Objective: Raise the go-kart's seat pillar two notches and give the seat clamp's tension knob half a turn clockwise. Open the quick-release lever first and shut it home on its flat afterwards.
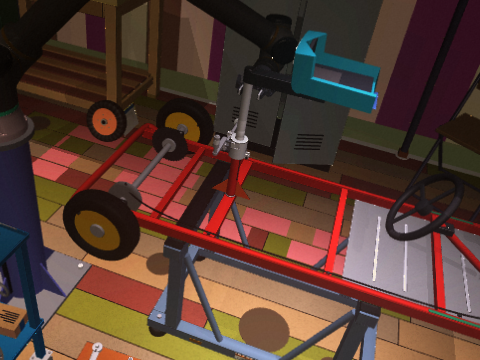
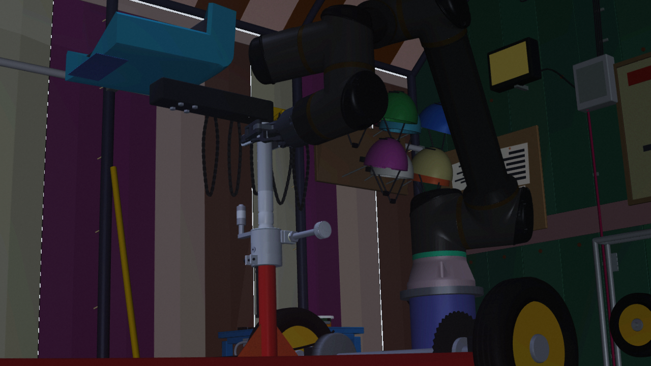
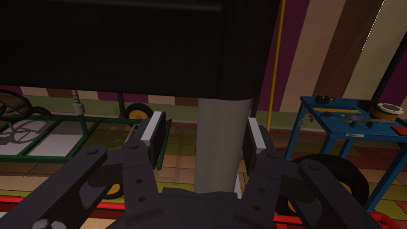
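Observation:
My gripper is open and holds nothing; it stands around the top of the grey seat pillar, just under the black seat mount that carries the teal seat. The pillar rises from the grey seat clamp on the red post of the go-kart frame. On the clamp, the tension knob sticks out to one side on its stem. The quick-release lever stands upright on the other side.
The black seat mount hangs right above my fingers. The red kart frame lies below on a blue-grey stand, with rear wheels and steering wheel. A blue tool cart stands nearby, and grey lockers behind.

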Robot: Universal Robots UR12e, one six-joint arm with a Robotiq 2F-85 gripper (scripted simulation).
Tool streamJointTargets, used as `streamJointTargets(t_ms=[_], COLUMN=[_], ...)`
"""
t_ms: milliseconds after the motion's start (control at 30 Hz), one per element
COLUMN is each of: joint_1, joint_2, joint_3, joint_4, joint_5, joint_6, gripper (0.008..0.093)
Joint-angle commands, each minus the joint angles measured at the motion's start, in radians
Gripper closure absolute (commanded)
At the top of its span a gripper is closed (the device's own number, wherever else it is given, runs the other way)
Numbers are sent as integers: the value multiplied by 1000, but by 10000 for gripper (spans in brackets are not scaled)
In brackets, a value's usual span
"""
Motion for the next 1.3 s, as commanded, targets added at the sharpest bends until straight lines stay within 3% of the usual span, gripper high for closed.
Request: streamJointTargets(t_ms=[0,633,1267], joint_1=[2,44,51], joint_2=[1,39,45], joint_3=[-4,-75,-85], joint_4=[1,34,39], joint_5=[2,44,50], joint_6=[0,0,0], gripper=[384,384,384])
